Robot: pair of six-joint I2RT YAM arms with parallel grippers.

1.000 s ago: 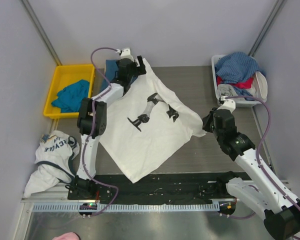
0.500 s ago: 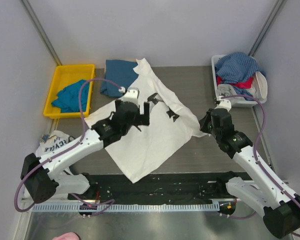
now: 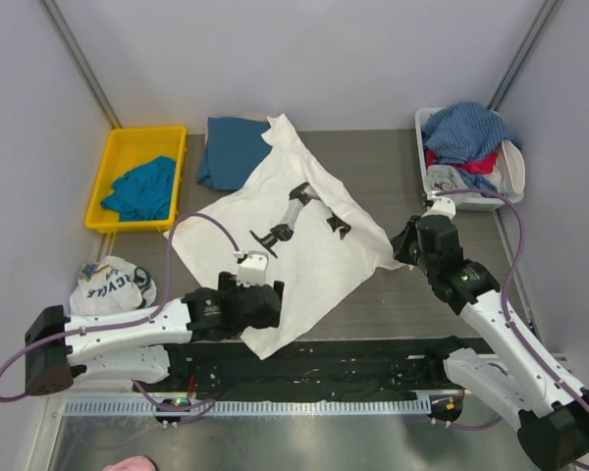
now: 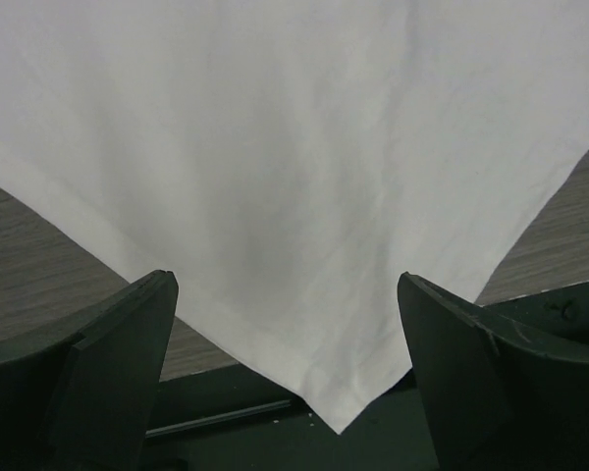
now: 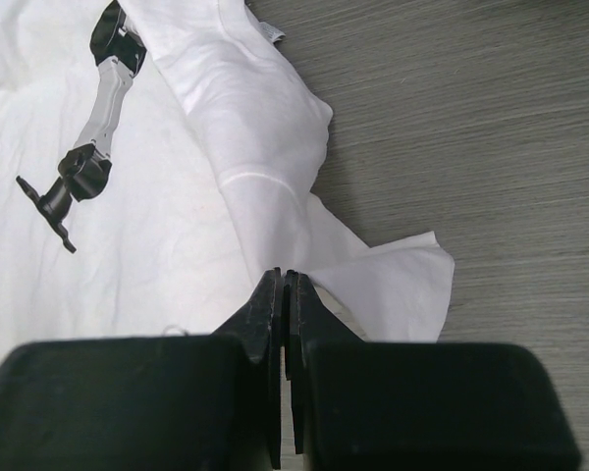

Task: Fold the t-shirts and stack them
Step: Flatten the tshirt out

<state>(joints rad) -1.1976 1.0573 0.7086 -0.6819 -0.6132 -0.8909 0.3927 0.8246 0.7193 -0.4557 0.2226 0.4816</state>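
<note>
A crumpled white cloth with dark lettering lies far left, beyond the table edge, below a yellow bin (glossy, rectangular) holding a teal rag. The left arm lies low along the near edge, its left gripper spread wide over the white tee's near corner — a soft hemmed point over the black mat. A folded blue tee lies flat at the back, its right edge tucked under the white tee, which sprawls diamond-wise across the grey wood-grain table, black graphic up. The right arm reaches in, elbow bent; the right gripper is pinched tight on a wrinkled sleeve edge. A white basket far right holds blue and red cloth.
</note>
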